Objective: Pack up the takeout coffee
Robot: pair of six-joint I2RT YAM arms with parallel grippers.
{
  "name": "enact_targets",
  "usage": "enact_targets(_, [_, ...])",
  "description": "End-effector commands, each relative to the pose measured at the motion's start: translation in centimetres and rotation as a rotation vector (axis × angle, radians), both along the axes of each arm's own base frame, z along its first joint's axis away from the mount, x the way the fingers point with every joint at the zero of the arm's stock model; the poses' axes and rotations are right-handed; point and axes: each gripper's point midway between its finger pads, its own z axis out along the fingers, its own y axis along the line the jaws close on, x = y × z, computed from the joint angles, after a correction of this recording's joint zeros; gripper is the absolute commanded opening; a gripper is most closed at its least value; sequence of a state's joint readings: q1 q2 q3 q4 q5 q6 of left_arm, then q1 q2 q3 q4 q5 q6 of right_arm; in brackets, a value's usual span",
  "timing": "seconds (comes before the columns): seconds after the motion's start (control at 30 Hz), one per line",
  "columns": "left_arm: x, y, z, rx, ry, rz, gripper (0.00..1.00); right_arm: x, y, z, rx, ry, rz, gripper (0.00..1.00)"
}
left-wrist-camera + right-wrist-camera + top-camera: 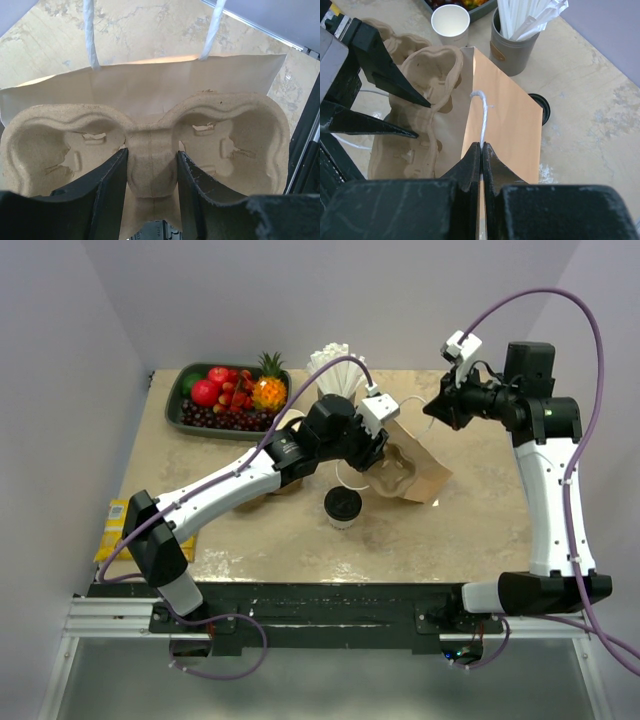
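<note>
I count one takeout coffee (343,506), standing upright on the counter (470,535), just beside one of the two pulp carriers (240,102) and outside the one brown bag (505,115). My left claw (151,155) is clamped across the ridge between the carrier's two wells. My right claw (481,147) is pinched together on one of the bag's two white string handles (482,112). Behind stand one grey straw cup (512,47) and one open white cup (451,22).
</note>
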State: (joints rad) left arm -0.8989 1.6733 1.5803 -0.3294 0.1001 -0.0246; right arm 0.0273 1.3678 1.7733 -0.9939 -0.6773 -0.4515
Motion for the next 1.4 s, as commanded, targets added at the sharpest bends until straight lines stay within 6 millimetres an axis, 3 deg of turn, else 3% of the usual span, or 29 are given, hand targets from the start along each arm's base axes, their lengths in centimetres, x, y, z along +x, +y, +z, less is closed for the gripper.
enact_targets(0.0, [0.1, 0.0, 5.9, -0.150, -0.080, 0.013, 0.29, -0.7, 0.6, 1.3, 0.040, -0.031, 0.010, 0.00])
enact_targets(0.2, [0.7, -0.4, 6.7, -0.201, -0.081, 0.042, 0.29, -1.3, 0.6, 0.7, 0.047, 0.001, 0.002, 0.00])
enact_targets(0.37, [1.3, 0.0, 6.0, -0.235, -0.023, 0.037, 0.30, -1.5, 0.6, 1.1, 0.053, -0.004, 0.003, 0.00])
enact_targets(0.8, [-0.5, -1.6, 5.4, -0.307, 0.064, -0.128, 0.30, -1.8, 1.0, 1.6, 0.072, -0.001, 0.018, 0.00])
enact_targets(1.03, [2.6, 0.1, 4.6, -0.273, 0.036, -0.019, 0.29, -2.1, 1.3, 1.6, 0.083, 0.005, 0.040, 0.00])
enact_targets(1.37, [4.5, 0.4, 2.8, -0.237, 0.031, 0.003, 0.28, -2.2, 2.0, 2.2, 0.110, 0.008, 0.082, 0.00])
